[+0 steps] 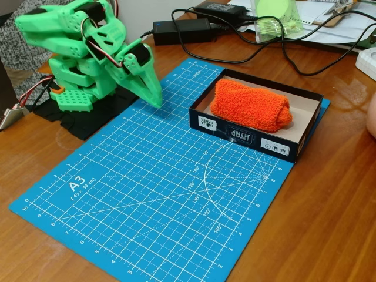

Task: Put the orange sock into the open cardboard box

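The orange sock (249,106) is a fuzzy rolled bundle lying inside the open cardboard box (247,136), which is black outside with white labels and tan inside, and stands at the right rear of the blue cutting mat. My green gripper (154,98) is folded back by the arm's base at the left, well apart from the box, its fingers pressed together and pointing down at the mat with nothing between them.
A blue A3 cutting mat (141,200) covers the wooden table's middle. Black power bricks (182,30) and looping cables lie behind the box, with papers and a green cup (276,17) at the back right.
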